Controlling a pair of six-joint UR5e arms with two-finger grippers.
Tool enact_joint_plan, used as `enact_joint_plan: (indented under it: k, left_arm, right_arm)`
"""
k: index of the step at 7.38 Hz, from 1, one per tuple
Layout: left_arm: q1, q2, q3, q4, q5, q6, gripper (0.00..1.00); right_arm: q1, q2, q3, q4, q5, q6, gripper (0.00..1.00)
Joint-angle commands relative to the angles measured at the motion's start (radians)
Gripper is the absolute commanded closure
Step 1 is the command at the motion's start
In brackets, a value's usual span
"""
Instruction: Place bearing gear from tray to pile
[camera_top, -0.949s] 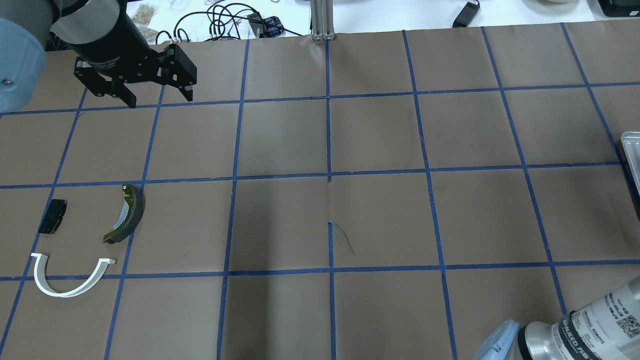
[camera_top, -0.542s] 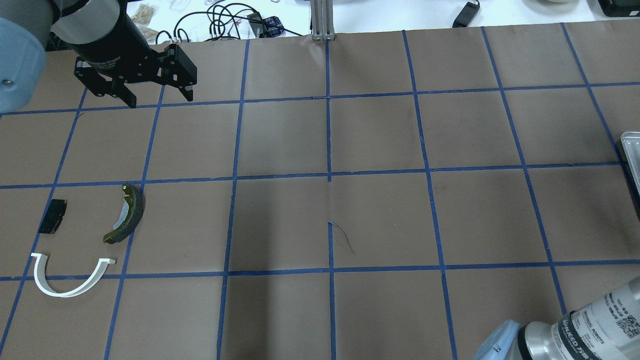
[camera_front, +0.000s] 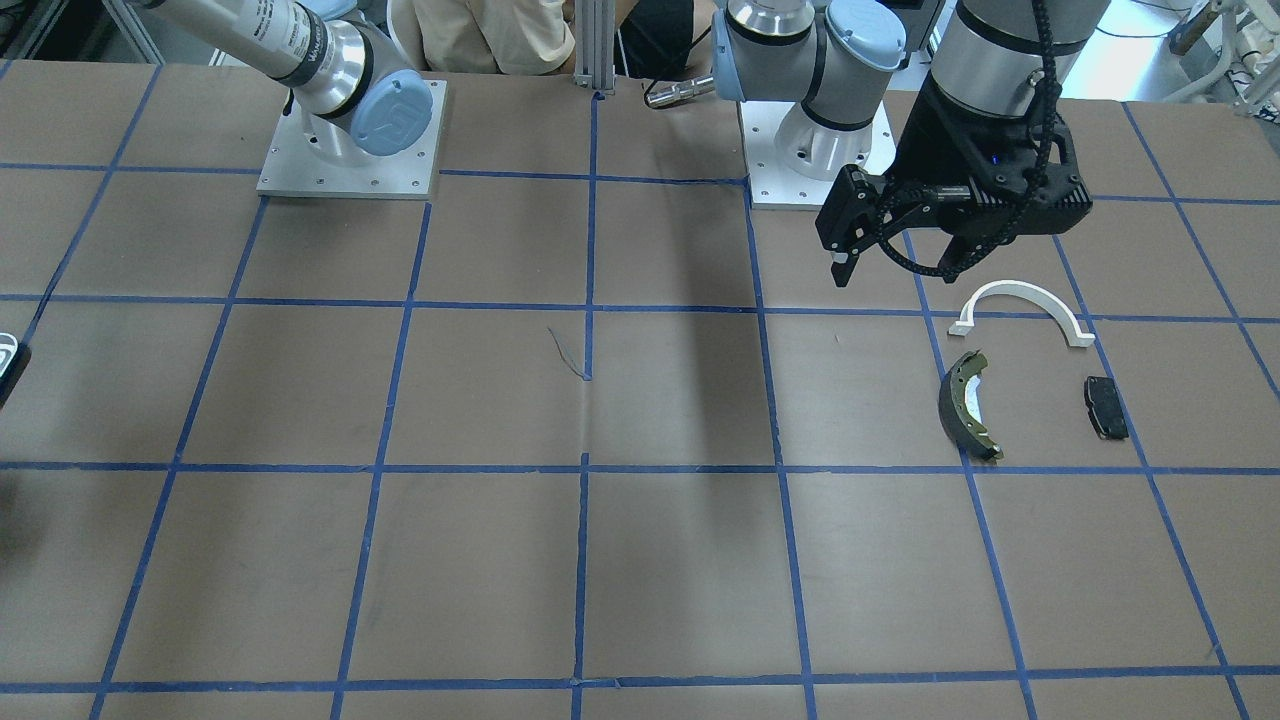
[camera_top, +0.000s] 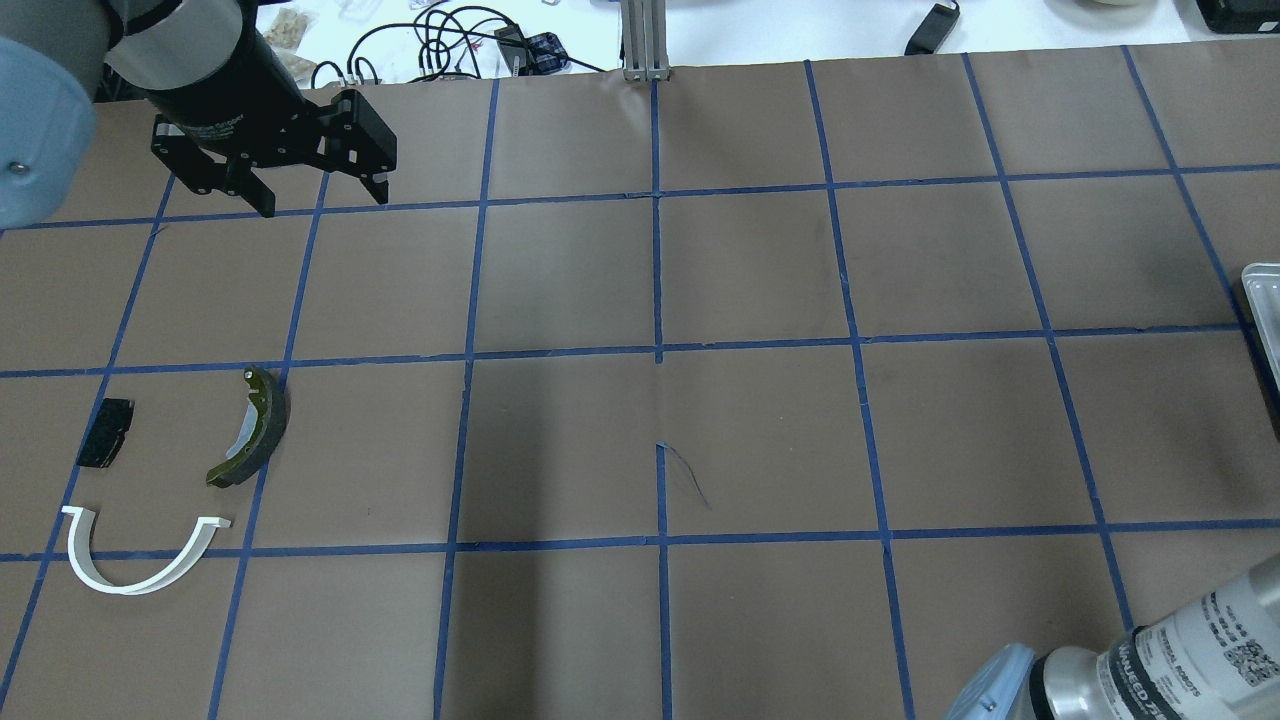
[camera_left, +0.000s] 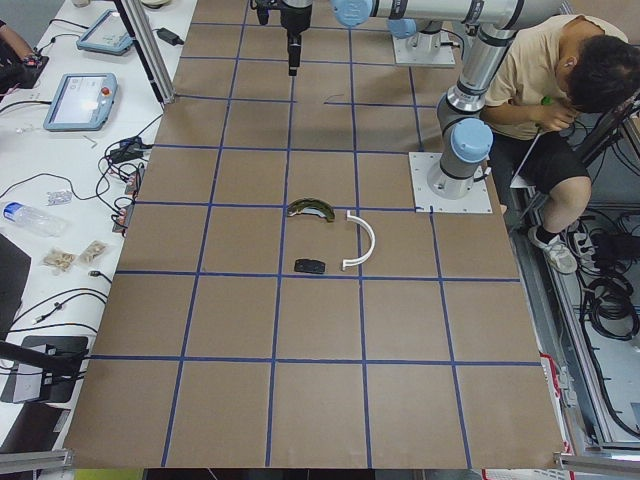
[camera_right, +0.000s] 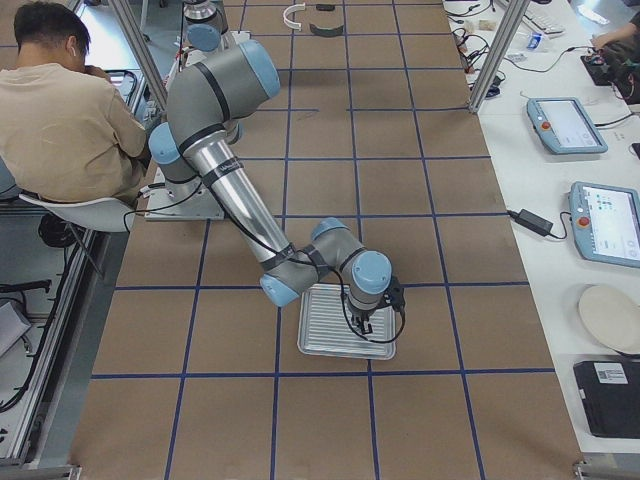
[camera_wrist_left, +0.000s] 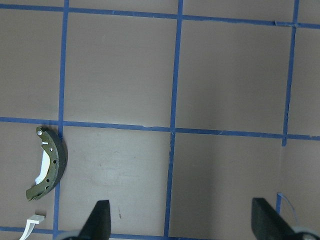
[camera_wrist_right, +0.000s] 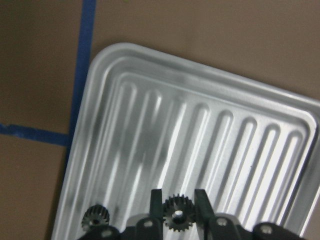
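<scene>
Pile far left of tray (camera_top: 1262, 300): black pad (camera_top: 105, 432), white arch (camera_top: 140, 575), brake shoe (camera_top: 255, 430). Left gripper (camera_top: 320, 200) also far left of tray, fingers spread wide, empty. Right gripper (camera_wrist_right: 176, 196) over tray, clamped on bearing gear (camera_wrist_right: 176, 220); smaller gear (camera_wrist_right: 96, 217) in tray.

Wide open across the bare middle of the table (camera_top: 760, 430) from tray (camera_top: 1265, 310) at right to pile (camera_top: 268, 425) at near left, narrow gaps between brake shoe (camera_front: 955, 405), white arch (camera_top: 125, 590) and black pad (camera_top: 105, 432), left gripper (camera_top: 320, 200) spread above the far left, and inside the tray a second small gear (camera_wrist_right: 96, 216) just left of the right gripper (camera_wrist_right: 178, 200) clasping the bearing gear (camera_wrist_right: 177, 217).
</scene>
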Motion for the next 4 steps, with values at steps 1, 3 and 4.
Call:
enact_joint_plan:
  k: [1,3,4]
  left_arm:
    - [0.0,0.003,0.0,-0.002,0.0,0.0,0.0]
    - [0.0,0.003,0.0,-0.002,0.0,0.0,0.0]
    - [0.0,0.003,0.0,-0.002,0.0,0.0,0.0]
  right_arm:
    - [0.132,-0.086,0.009,0.039,-0.002,0.08,0.93]
    - [0.322,-0.157,0.07,0.107,0.0,0.321,0.93]
    - [0.443,-0.195,0.108,0.126,0.008,0.472,0.92]
